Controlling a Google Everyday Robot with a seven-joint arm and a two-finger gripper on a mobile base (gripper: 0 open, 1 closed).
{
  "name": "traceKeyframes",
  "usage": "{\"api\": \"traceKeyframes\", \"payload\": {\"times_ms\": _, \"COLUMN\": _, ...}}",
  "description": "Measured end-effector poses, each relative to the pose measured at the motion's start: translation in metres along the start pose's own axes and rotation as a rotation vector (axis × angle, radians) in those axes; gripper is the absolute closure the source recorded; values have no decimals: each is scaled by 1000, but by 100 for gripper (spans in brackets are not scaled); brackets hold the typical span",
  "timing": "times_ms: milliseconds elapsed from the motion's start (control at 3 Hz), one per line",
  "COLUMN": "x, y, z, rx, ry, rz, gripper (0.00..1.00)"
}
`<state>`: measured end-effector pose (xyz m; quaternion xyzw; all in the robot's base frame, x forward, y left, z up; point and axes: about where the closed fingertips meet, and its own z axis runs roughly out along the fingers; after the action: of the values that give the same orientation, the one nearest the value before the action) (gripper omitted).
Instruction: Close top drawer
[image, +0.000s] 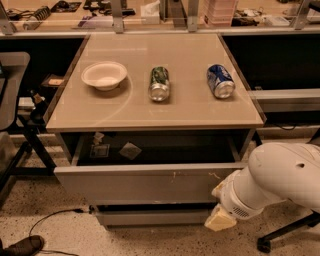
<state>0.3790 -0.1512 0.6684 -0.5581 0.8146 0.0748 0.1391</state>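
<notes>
The top drawer (145, 182) stands pulled out under the beige table top (155, 107). Its flat grey front has small white scuffs near the right. Paper scraps (130, 150) lie on its floor. My white arm comes in from the lower right. The gripper (220, 217) hangs low at the drawer front's right end, in front of the lower drawer. Two cream-coloured fingertips show.
On the table lie a white bowl (104, 75), a green can (159, 84) on its side and a blue can (220, 81) on its side. A plainer lower drawer front (150, 217) sits below. A chair (12, 100) stands at left, a chair base (285, 235) at lower right.
</notes>
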Motion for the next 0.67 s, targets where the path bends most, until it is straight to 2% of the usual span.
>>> {"api": "traceKeyframes", "payload": {"times_ms": 667, "x": 0, "y": 0, "z": 0, "rx": 0, "ry": 0, "rz": 0, "gripper": 88}}
